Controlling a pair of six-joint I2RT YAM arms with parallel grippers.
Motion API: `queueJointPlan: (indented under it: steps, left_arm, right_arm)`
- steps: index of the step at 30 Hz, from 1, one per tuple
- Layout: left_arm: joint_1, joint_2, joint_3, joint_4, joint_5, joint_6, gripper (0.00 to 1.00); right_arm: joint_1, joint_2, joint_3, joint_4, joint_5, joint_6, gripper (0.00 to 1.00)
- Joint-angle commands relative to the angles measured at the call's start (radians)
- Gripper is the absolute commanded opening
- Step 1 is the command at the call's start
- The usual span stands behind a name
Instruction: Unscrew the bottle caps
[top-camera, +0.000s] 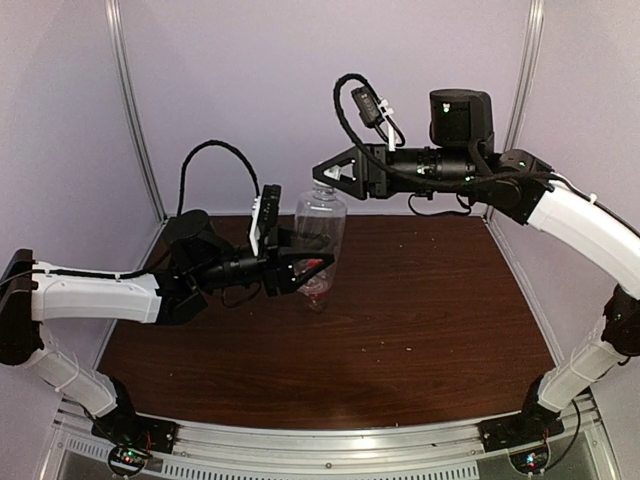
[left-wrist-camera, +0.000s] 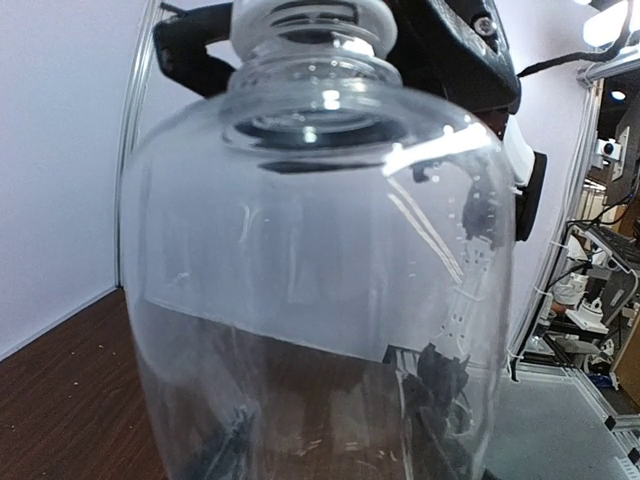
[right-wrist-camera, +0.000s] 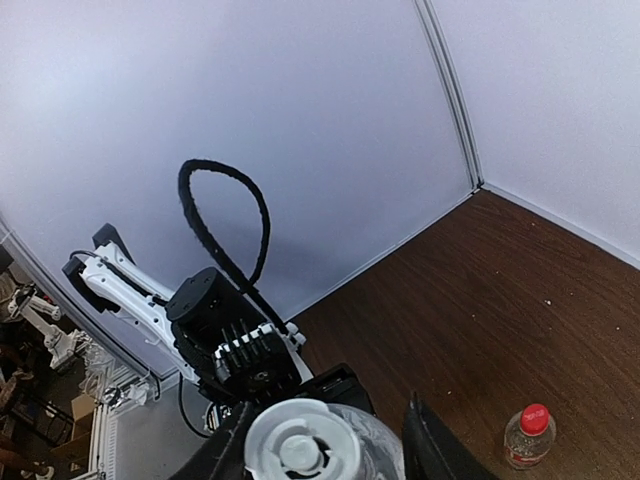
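Jaws of the left gripper (top-camera: 300, 268) clamp the tall bottle (top-camera: 320, 225), seen from above; the right gripper (top-camera: 328, 172) sits at its white cap (top-camera: 322, 189). The left wrist view is filled by that bottle. The right wrist view shows that gripper's jaws apart astride the cap, with the small bottle (right-wrist-camera: 527, 445) and its red cap (right-wrist-camera: 536, 414) standing well apart.

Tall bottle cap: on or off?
On. The white cap sits on the clear bottle neck in the right wrist view; how far it's unscrewed, cannot tell.

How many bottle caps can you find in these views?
2. A white cap on the large clear bottle gripped by the left gripper; a red cap on the small bottle standing on the table. Others may be hidden.
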Motion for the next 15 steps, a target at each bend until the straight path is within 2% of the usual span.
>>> queueJointPlan:
  steps: [1, 11, 15]
  left_arm:
    - [0.006, -0.028, 0.019, 0.018, -0.018, 0.019, 0.43]
    - [0.006, -0.031, 0.019, 0.01, -0.023, 0.026, 0.43]
    - [0.006, -0.025, 0.021, 0.026, 0.039, 0.02, 0.43]
  right_arm:
    - [0.007, -0.007, -0.001, 0.024, 0.003, 0.013, 0.45]
    - [0.006, -0.046, -0.047, 0.073, -0.051, -0.028, 0.04]
    - [-0.028, -0.049, -0.041, 0.072, -0.166, -0.143, 0.0]
